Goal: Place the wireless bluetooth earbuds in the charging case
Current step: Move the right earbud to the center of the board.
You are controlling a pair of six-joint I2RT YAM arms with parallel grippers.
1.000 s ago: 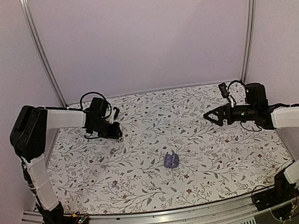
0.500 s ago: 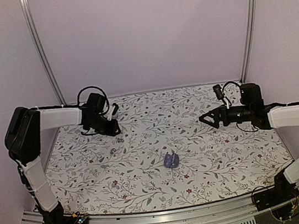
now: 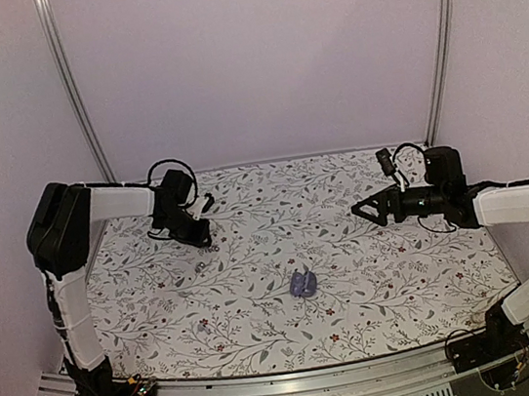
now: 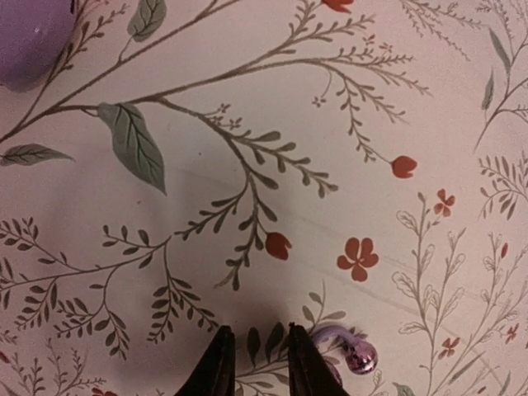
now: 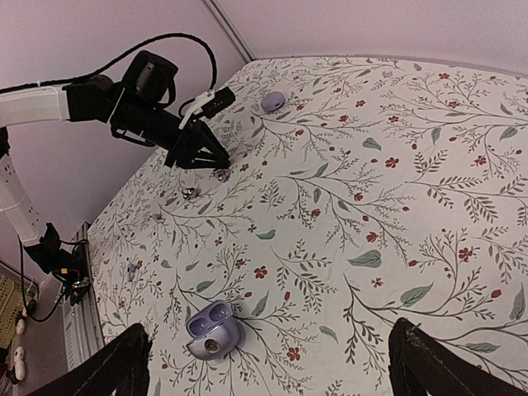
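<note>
Black left gripper (image 4: 260, 351): two fingers narrowly parted, nothing between them, low over the white floral cloth (image 4: 371, 124).
Tiny lavender rounded earbud (image 4: 353, 353): on the cloth, just beside one finger's outer face, outside the gap.
Risk: closing here would likely pinch cloth or flick the bud away.
Glossy lavender clamshell charging case (image 3: 303, 282): open mid-table, well apart from both grippers.
Black right gripper (image 5: 271, 334): spread wide, empty.

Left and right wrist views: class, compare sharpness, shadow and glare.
Left wrist view: print sharp, shadow pooling around the left gripper, glare specks on the earbud. Right wrist view: evenly lit, charging case clear, its fingers dark and soft.
</note>
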